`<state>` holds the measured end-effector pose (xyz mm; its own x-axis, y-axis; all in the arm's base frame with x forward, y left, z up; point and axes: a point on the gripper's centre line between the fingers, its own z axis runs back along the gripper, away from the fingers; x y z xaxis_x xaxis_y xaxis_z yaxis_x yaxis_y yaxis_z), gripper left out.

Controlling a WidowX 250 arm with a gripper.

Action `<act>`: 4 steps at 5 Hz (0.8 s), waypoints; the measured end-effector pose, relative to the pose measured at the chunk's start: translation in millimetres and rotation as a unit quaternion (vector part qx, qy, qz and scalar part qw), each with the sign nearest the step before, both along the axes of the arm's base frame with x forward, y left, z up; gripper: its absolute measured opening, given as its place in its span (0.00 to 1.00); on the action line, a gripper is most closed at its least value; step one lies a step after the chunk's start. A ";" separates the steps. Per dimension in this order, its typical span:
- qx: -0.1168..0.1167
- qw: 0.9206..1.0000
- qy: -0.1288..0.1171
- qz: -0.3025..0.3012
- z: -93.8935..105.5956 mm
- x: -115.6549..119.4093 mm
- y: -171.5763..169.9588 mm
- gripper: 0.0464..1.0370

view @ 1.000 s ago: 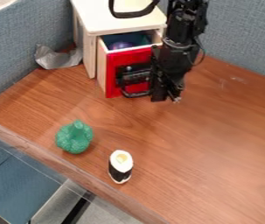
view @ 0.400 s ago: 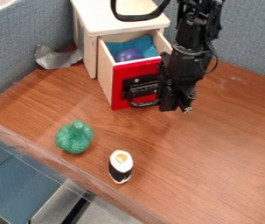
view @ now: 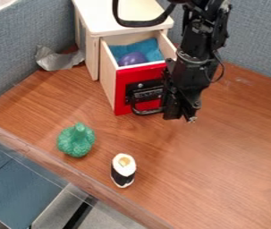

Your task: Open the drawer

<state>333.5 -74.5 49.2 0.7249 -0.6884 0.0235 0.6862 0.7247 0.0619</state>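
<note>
– how far along are you with the drawer?
– it stands well out of the wooden cabinet, at the far left of the tabletop. i judge it open enough; what's left is perhaps a little more pull, then letting me back away.
– and your jaws?
– my gripper is at the right end of the black handle, but i can't tell whether they're spread or pressed together.
– anything around?
– a purple toy on blue cloth inside. nearer, a green toy vegetable and a toy sushi roll, both apart from the drawer; neither should block it.
</note>
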 end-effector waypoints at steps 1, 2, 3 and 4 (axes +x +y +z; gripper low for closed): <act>-0.004 1.000 -0.003 -0.003 2.5 -2.8 -3.9 0.08; -0.004 1.000 -0.001 -0.004 2.1 -4.4 -6.4 0.08; -0.003 1.000 0.001 -0.008 2.1 -5.9 -10.3 0.12; -0.009 1.000 -0.001 -0.021 4.6 -7.6 -17.1 0.35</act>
<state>326.0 -91.6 53.9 0.6949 -0.7181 0.0376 0.7164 0.6959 0.0492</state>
